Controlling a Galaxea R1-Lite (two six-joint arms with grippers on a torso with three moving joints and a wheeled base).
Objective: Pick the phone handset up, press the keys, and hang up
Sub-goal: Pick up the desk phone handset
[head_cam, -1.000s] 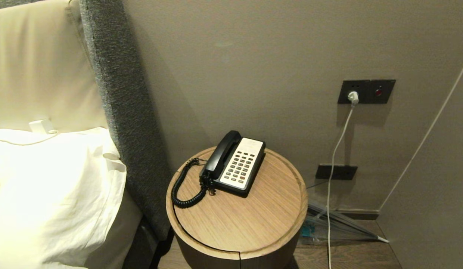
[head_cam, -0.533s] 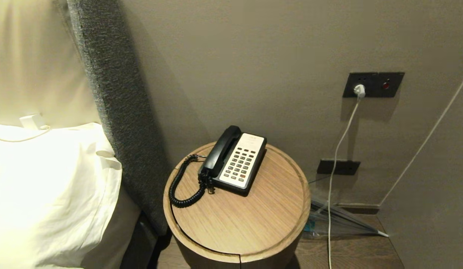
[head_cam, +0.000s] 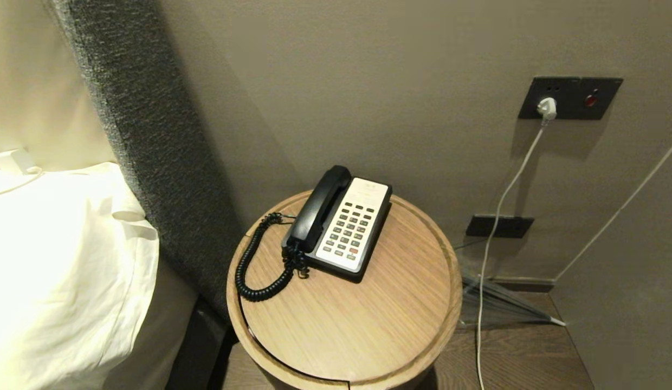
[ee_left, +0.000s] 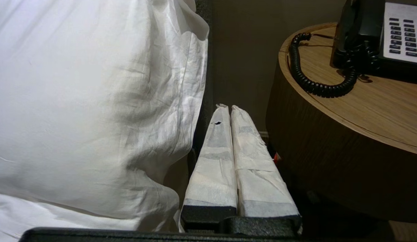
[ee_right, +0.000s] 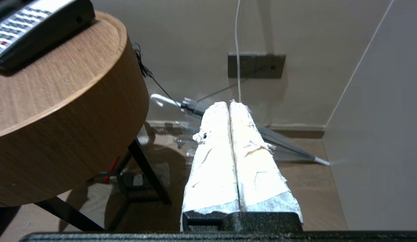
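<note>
Both arms hung low and out of the head view, the left gripper (ee_left: 230,107) and right gripper (ee_right: 228,102) (white-wrapped) with jaws pressed together.

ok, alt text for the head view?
Black phone handset rests in the cradle of a black-and-white phone base on a round wooden side table, coiled cord looping left. White pillow at left; no claw in view.

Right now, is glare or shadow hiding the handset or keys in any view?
Head view: the pillow is blown out, but the phone handset and keys read clearly, with soft shadow only. Left wrist view: the handset sits in shadow at the frame edge, detail lost. Right wrist view: only a corner of the phone base shows; no handset.
</note>
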